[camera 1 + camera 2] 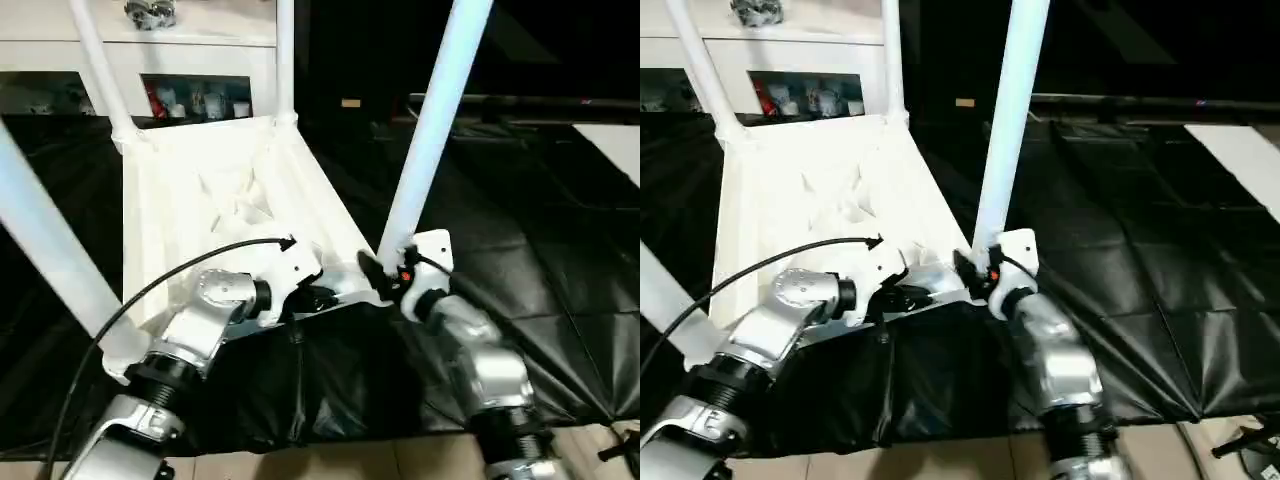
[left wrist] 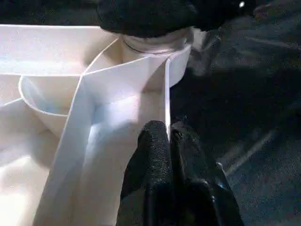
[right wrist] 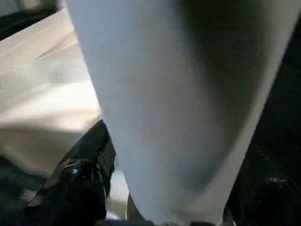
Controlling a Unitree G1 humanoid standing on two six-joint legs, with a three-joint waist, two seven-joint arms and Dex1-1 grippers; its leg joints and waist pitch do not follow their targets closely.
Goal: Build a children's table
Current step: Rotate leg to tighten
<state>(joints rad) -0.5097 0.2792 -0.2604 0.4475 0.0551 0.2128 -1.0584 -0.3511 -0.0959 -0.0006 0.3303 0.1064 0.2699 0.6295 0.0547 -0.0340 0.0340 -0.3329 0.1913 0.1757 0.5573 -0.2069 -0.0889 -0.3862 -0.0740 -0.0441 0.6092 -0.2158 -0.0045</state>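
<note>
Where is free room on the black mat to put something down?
The black mat lies bare to the right of the near-right leg, up to the dark bar behind. It is crowded at the table top's near edge, where the left hand and right hand work.

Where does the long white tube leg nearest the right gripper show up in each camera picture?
Left eye view: the long white tube leg slants from top centre-right down to the near right corner socket.
Right eye view: the leg stands just right of centre.
Left wrist view: its flared base sits in the round socket, under a dark shape.
Right wrist view: the leg looms close.
Shared landmark: the white plastic ribbed table top.
</note>
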